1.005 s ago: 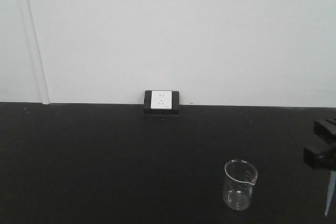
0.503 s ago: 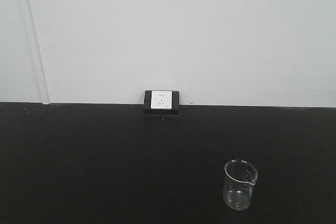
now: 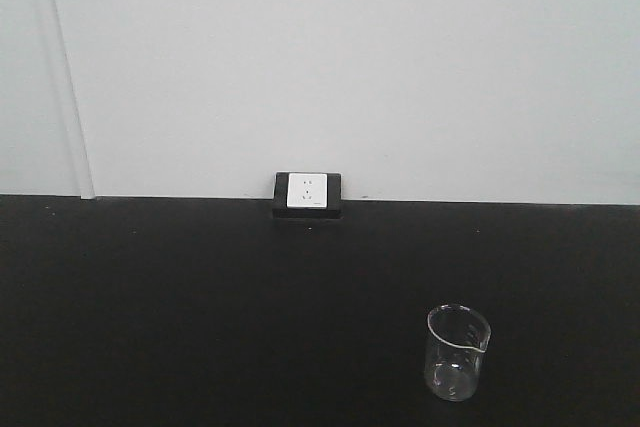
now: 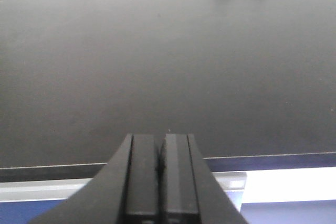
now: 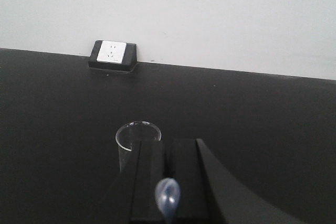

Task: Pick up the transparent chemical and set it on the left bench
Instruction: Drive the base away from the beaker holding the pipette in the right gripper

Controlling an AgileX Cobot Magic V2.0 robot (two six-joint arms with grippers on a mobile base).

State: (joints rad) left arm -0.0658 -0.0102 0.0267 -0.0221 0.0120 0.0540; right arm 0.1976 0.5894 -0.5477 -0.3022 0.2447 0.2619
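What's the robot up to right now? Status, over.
Left end effector shut, empty. Right end effector shut on transparent chemical. Beaker just ahead of it.

- Support surface: a long matte black benchtop (image 3: 150, 317), flat, with its far edge meeting a plain white wall (image 3: 400, 67).
- A small white socket plate in a black wedge-shaped housing (image 3: 307, 193) sits on the bench at that far edge, against the wall, about mid-width in the front view.
- A small clear glass beaker with a pouring spout and faint graduation marks (image 3: 458, 352) stands upright on the near right part of the bench, well apart from the socket.
- In the left wrist view, the bench's near edge shows as a thin lip.
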